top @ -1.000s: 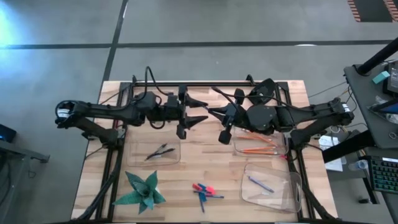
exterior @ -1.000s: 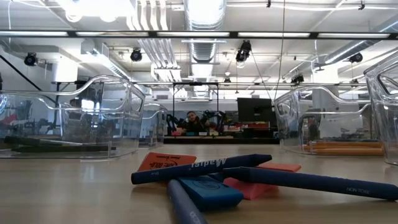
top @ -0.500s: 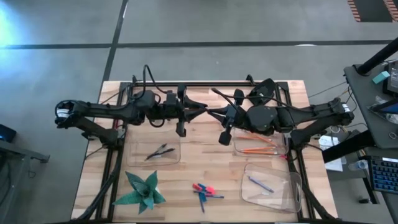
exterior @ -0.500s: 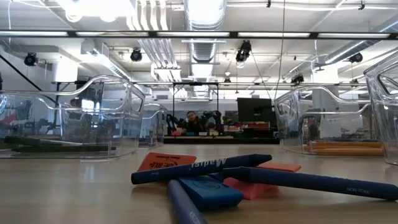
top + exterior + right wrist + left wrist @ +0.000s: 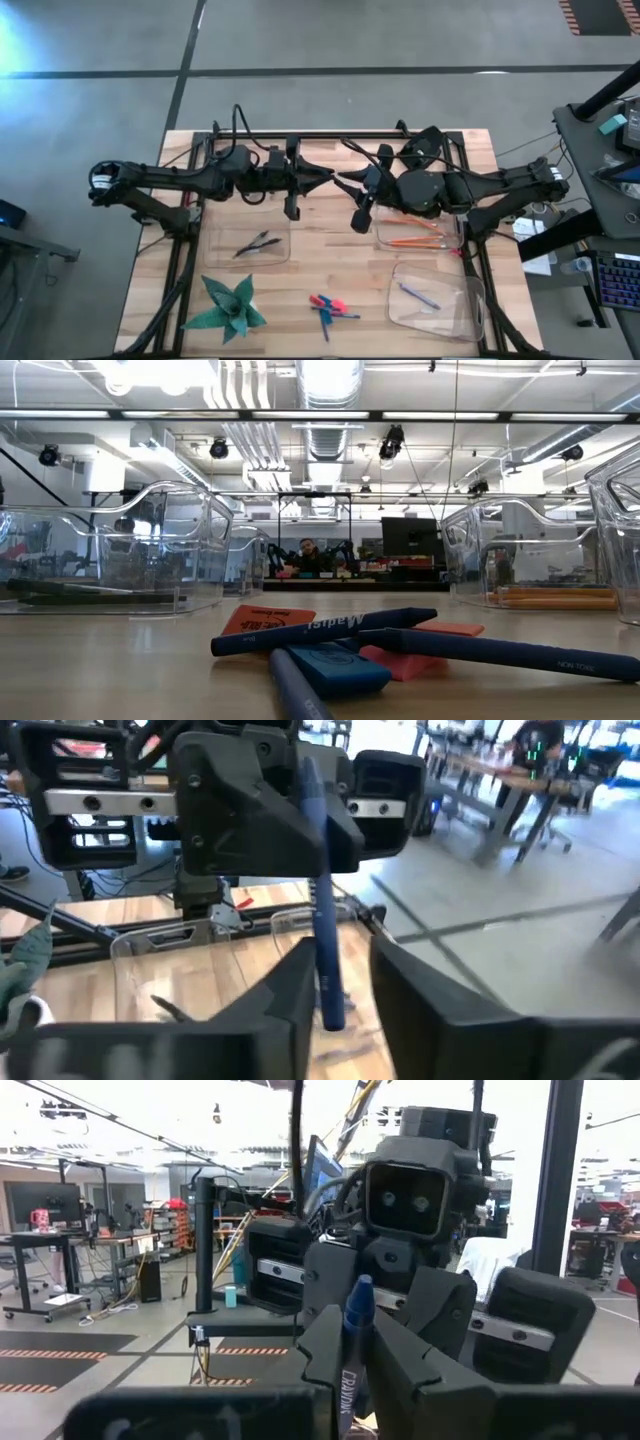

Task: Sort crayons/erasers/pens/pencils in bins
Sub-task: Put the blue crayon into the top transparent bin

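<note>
At the near edge of the wooden table [image 5: 330, 250], a small heap of blue crayons [image 5: 325, 631] lies crossed over the erasers [image 5: 338, 668], a blue block and pink-red ones beneath and behind the sticks. To the left of the heap sits a green potted plant [image 5: 230, 306]. To the right, one of the clear bins [image 5: 455, 315] holds a single blue stick [image 5: 418, 297]. Farther back, the pencils [image 5: 414, 241] lie orange in a bin on the right, while a bin on the left [image 5: 215, 258] holds dark pens [image 5: 257, 245].

Above the middle of the far half of the table, the two arms meet tip to tip. The left gripper [image 5: 322, 179] is clamped narrowly on a blue crayon [image 5: 357, 1308], which stands upright between its fingers [image 5: 322, 1342] in its wrist view. The right gripper [image 5: 352, 181] faces it just beside; in the right wrist view the same crayon hangs between that gripper's fingers [image 5: 290, 988], which stand partly parted on either side of it; whether they touch the stick cannot be told.

Beyond the table, a person sits at a distant workbench.
</note>
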Controlling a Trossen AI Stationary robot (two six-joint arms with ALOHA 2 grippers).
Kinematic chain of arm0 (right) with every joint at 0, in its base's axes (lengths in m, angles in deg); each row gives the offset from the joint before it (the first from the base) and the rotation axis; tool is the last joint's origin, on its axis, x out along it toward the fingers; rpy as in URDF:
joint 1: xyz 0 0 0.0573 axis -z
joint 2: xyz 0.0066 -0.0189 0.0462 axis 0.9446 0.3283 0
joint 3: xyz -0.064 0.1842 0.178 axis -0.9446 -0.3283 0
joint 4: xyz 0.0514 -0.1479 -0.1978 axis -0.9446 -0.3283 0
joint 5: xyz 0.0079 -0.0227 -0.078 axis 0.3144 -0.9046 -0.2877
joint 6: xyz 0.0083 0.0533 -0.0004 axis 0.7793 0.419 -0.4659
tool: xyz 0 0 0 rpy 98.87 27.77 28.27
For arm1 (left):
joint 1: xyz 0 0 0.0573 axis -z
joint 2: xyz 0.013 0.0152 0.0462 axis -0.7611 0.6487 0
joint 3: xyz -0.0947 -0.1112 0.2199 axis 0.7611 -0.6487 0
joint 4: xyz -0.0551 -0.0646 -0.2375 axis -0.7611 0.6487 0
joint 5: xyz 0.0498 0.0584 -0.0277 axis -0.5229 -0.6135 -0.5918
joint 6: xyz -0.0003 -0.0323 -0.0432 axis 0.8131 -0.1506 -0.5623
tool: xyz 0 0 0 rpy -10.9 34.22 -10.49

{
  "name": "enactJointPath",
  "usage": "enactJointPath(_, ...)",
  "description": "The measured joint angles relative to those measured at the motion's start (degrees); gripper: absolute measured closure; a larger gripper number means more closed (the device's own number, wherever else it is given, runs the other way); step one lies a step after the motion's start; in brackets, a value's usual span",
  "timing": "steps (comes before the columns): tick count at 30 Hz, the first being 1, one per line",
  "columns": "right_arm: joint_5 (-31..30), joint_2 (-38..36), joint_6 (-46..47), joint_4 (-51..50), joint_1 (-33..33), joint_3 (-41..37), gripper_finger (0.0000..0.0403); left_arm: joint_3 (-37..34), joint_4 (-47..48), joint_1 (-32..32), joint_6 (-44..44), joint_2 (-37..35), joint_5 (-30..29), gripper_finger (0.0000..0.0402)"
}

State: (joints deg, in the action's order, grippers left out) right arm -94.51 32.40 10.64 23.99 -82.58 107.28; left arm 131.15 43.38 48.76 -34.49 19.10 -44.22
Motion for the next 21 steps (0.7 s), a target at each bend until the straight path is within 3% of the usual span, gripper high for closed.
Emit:
enactJointPath(4, -0.1, 0.0, 5.4, -8.4, 0.0, 3.2, 0.0259, -0.4, 0.2, 0.0, 0.0, 0.0, -0.3, 0.0389)
enactJointPath(9, 0.3, -0.2, 16.7, -28.6, 0.1, 9.6, 0.0218, -0.6, 7.4, -2.4, -0.1, -0.1, -2.9, 0.0387)
enactJointPath(13, 0.7, -0.2, 24.8, -38.9, 0.1, 11.2, 0.0210, -0.7, 19.4, -5.8, 0.0, -0.1, -10.3, 0.0387)
enactJointPath(17, 0.9, -0.1, 29.3, -42.4, 0.0, 9.1, 0.0212, -0.7, 34.1, -10.0, -0.1, 0.0, -16.3, 0.0386)
enactJointPath(21, 1.1, 0.1, 31.5, -42.4, 0.0, 5.0, 0.0215, -0.8, 49.2, -15.3, -0.2, 0.0, -18.5, 0.0386)
